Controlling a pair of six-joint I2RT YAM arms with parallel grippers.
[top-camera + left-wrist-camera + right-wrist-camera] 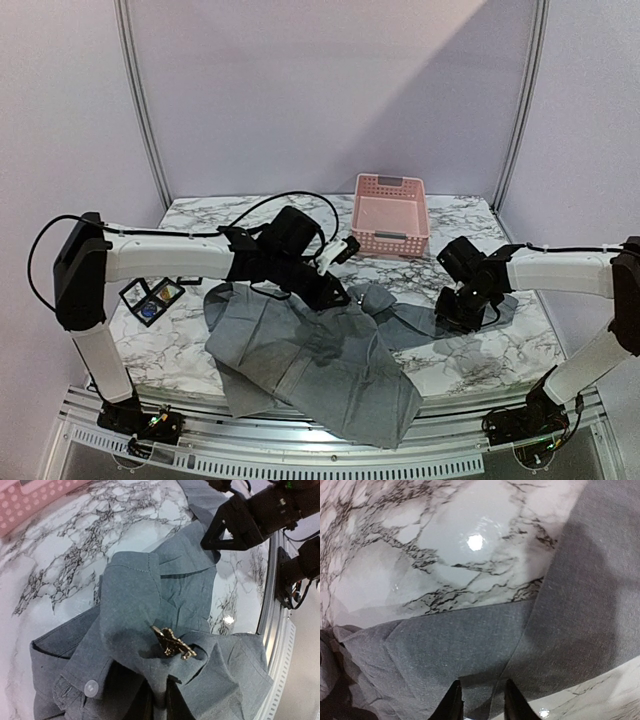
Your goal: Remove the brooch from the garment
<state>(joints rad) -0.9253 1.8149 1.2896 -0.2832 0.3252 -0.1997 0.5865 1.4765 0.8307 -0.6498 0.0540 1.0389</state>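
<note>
Left gripper point(159, 705) pinches a garment point(140, 590) fold just below the pinned brooch point(173, 644). Right gripper point(481, 702), jaws slightly spread, rests on a sleeve. Tugging cloth instead of the brooch risks tearing fabric or dragging it across the surface point(470, 540).

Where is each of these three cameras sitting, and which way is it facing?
Top external: above and behind the bases, facing down and forward over the table, garment and pink basket; left arm and right arm show.
Left wrist: on the left arm, looking down at the brooch on the garment; the right arm shows top right.
Right wrist: looking down at garment and table; right gripper fingertips at the bottom edge.
Shared: every view shows the garment and table.
</note>
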